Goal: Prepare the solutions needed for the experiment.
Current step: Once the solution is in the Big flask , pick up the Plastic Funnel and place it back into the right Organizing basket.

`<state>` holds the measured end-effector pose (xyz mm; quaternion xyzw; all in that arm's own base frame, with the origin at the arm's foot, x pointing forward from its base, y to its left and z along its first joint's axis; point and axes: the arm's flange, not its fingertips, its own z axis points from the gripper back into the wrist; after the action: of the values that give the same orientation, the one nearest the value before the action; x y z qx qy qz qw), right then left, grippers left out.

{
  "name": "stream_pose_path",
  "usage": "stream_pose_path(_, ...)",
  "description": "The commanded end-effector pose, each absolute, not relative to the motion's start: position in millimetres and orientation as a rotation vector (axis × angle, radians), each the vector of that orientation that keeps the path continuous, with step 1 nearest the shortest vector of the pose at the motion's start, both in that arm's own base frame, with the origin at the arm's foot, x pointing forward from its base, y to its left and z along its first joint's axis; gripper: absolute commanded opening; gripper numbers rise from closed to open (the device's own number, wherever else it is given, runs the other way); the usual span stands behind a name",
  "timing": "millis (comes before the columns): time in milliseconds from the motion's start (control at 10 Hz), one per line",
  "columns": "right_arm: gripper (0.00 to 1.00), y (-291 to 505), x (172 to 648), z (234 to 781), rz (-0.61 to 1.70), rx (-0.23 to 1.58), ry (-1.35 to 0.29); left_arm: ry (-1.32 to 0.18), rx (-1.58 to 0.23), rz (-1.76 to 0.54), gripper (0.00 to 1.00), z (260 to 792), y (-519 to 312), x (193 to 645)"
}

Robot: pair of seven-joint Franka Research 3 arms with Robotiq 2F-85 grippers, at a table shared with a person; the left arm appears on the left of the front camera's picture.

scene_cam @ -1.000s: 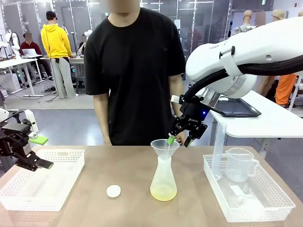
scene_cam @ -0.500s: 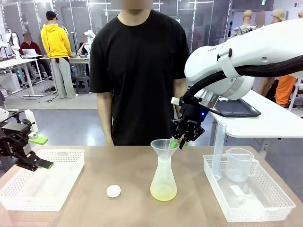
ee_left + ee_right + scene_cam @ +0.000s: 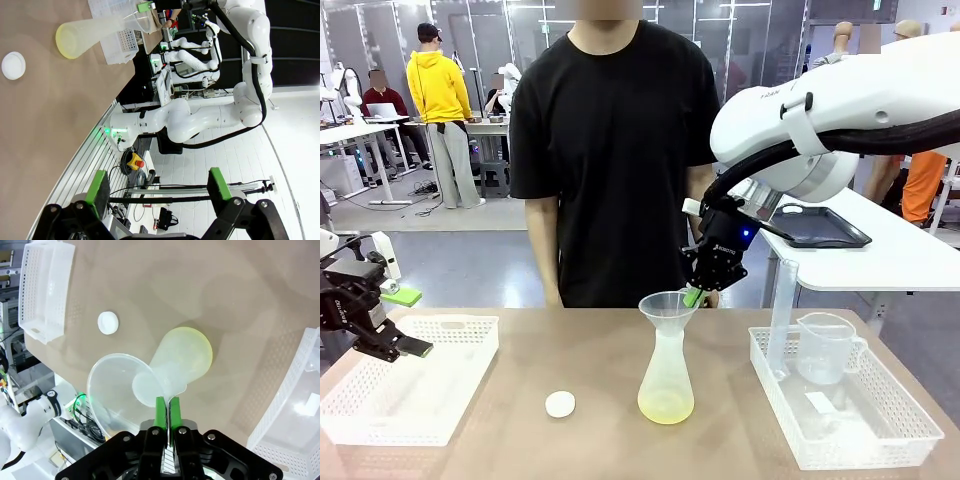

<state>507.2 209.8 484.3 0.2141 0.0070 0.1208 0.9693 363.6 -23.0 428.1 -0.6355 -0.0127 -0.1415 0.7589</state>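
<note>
— Where do we find the solution?

— We see the pale yellow solution (image 3: pixel 666 406) as a shallow layer in the bottom of the translucent conical flask (image 3: pixel 665 365). The flask stands upright near the middle of the table (image 3: pixel 580 340), between the 2 white baskets.

— And the right gripper?

— The right gripper (image 3: pixel 696 296) hangs above the flask, at the far right side of the clear funnel (image 3: pixel 668 305) that sits in the flask's neck. Its 2 green pads are pinched on the funnel's thin rim. In the right wrist view we see that rim wedged between them with barely a gap.

— So how does the liquid lie relative to it?

— Below it and a little to the left, well apart, with the flask's neck and the funnel between them. We see the gripper touching the funnel alone.

— What about the left gripper?

— The left gripper (image 3: pixel 410 322) is spread wide with nothing between its pads. It hangs over the left edge of the left basket (image 3: pixel 450 330), well apart from the flask.

— What else do we see?

— 1 round white cap (image 3: pixel 560 404) lies on the table, left of the flask. The right basket (image 3: pixel 880 440) holds a clear handled jug (image 3: pixel 825 350) and a tall thin graduated cylinder (image 3: pixel 782 310). A person (image 3: pixel 610 150) in a black shirt stands at the far side, behind the flask.
</note>
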Motion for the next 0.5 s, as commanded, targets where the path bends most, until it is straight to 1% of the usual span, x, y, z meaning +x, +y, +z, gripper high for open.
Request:
stream_pose_path(0,0.00,211.5,507.0,476.4,0.208,0.416,0.030,-0.034,-1.405,-0.313,1.00,429.5,-24.3,362.1)
stream_pose_path(400,0.00,213.9,496.9,487.3,0.213,0.435,-0.005,-0.034,-1.405,-0.313,1.00,429.5,-24.3,362.1)
